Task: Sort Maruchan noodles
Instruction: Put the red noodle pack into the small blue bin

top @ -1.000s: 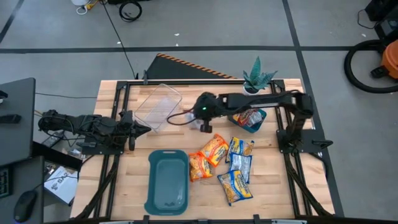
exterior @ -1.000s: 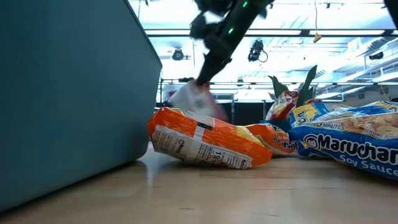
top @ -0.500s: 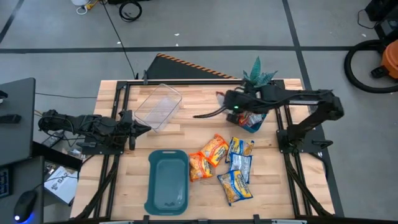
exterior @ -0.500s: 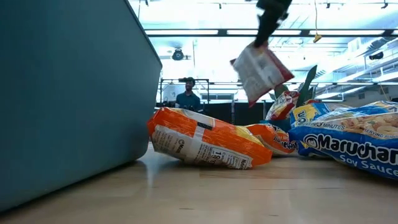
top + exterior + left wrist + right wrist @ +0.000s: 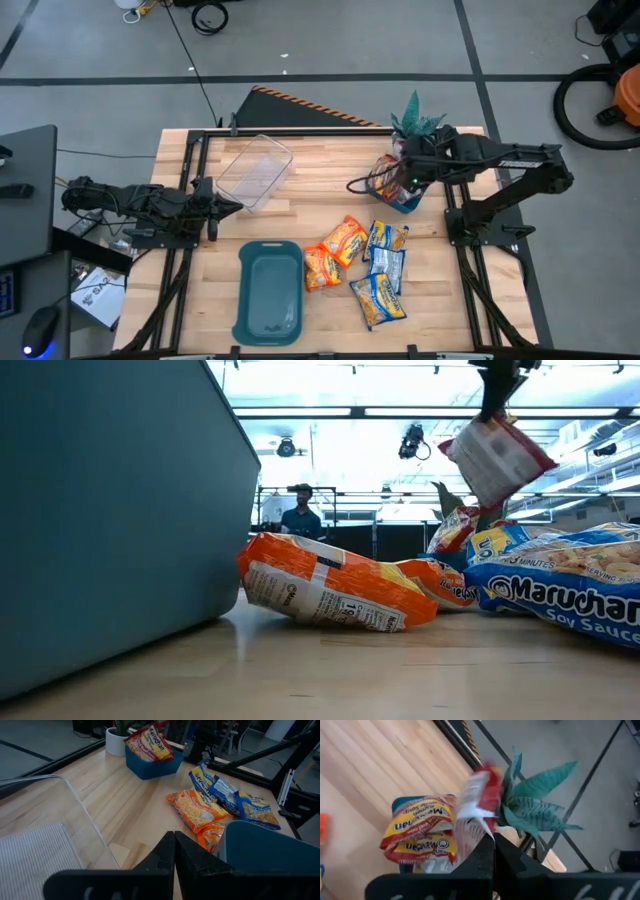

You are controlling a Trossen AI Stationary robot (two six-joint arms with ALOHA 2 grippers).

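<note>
Near tray: a large teal tray (image 5: 268, 292) sits at the table's front edge, its wall filling the left of the low view (image 5: 110, 510).
Loose packets: two orange Maruchan packets (image 5: 335, 252) lie just beside the tray, overlapping each other; three blue-and-yellow packets (image 5: 383, 272) lie in a loose column to their right, the nearest showing "Maruchan Soy Sauce" in the low view (image 5: 560, 595).
Left gripper: the left gripper (image 5: 222, 208) is held still well above the table's left side, beside the clear plastic tub (image 5: 255, 170); its fingers (image 5: 172, 852) are pressed together with nothing between them.
Right gripper: the right gripper (image 5: 395, 178) hangs above the small blue bin (image 5: 405, 195) at the table's back right; its fingers are clenched on the top edge of a red packet (image 5: 475, 800), which dangles tilted in the air (image 5: 497, 455).
Blue bin: it already holds red Maruchan packets (image 5: 147, 742), standing on edge and leaning against one another (image 5: 417, 832).
Held packet's place: over the bin, just in front of the potted plant (image 5: 415, 120), clear of the packets below it.
Background: a person (image 5: 300, 515) stands far off in the room behind the table.
</note>
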